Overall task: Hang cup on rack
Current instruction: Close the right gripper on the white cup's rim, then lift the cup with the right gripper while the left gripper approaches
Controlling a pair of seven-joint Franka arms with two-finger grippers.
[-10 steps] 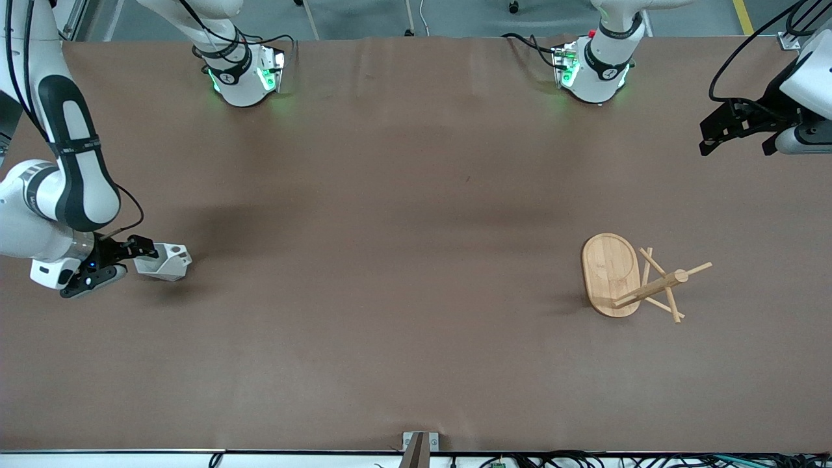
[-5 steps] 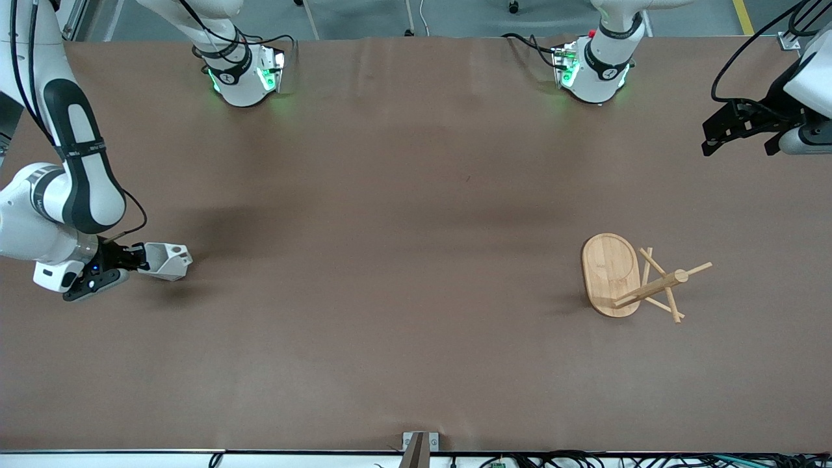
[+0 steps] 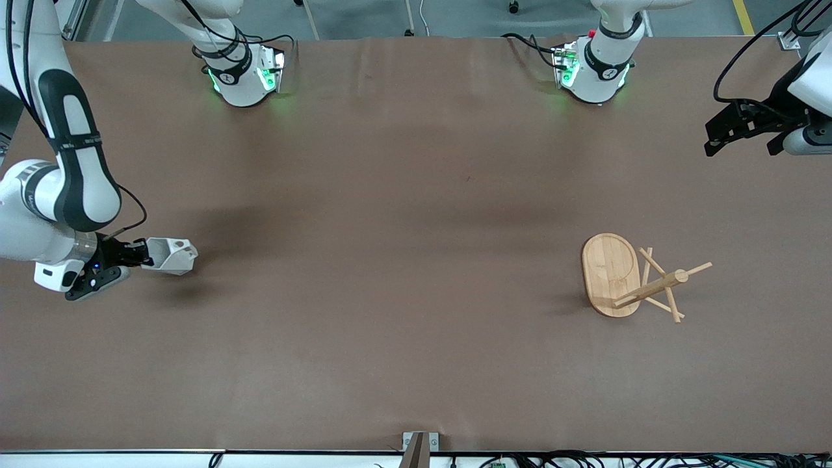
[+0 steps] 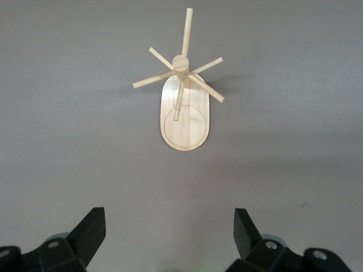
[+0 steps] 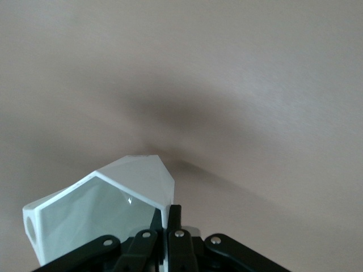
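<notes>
As seen from the front camera, the cup is gripped by the right gripper at the right arm's end of the tabletop, its fingers clenched on the cup's rim, with a shadow on the brown surface beneath it that suggests it is lifted slightly. The rack stands well apart, toward the left arm's end, while the left gripper is held in the air over the tabletop's edge at that end, its arm waiting. From the left wrist camera, the rack is viewed from above with its pegs spread out, and the left fingers are seen released and wide apart. From the right wrist camera, the cup is shown pinched by its wall between the closed fingers. The pickup step is judged done; next, the cup must be carried across to the rack and its handle hole lined up with a peg.
</notes>
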